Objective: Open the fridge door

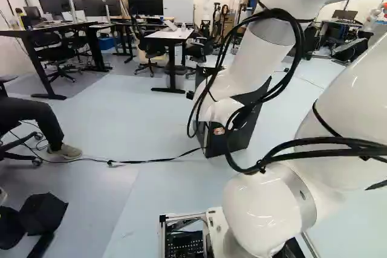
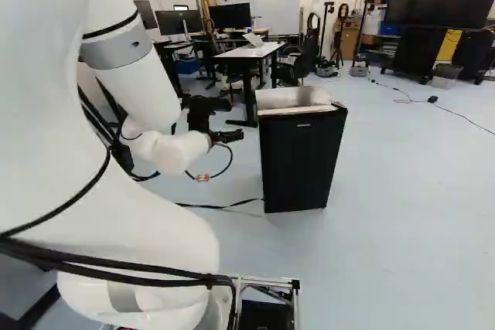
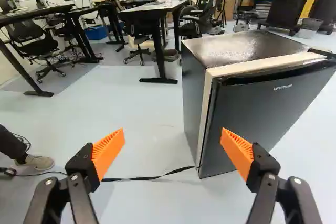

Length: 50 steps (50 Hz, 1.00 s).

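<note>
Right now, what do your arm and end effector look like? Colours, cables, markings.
Arm: glossy white, rounded sections, grey bands at some joints. Black cables loop outside it, with narrow black straps around the white sections. End effector: black fingers with visible silvery screws and ribbed, wedge-shaped orange pads.

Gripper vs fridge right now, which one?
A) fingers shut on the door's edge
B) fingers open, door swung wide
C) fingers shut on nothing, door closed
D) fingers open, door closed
D: the gripper has its two orange-padded fingers spread well apart with nothing gripped, and the fridge door sits flush against the body.
</note>
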Tool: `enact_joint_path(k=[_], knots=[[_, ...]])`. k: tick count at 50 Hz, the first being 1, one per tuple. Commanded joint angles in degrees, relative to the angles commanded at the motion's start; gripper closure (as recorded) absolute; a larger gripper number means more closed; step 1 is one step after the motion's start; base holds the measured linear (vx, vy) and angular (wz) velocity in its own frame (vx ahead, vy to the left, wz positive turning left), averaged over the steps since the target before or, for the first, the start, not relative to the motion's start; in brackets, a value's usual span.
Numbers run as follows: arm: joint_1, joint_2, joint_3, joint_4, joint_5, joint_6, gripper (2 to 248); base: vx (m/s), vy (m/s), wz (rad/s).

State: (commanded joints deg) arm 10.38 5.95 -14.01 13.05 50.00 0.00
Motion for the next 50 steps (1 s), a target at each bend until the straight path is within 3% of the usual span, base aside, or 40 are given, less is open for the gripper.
enact_joint_path(k=[21, 50], knots=[[4.0, -3.3, -3.2, 5.4, 0.0, 0.0, 3, 0.0, 0.0, 0.0], [10.1, -4.9, -4.8, 14.9, 0.1, 0.0, 3, 0.0, 0.0, 0.0]])
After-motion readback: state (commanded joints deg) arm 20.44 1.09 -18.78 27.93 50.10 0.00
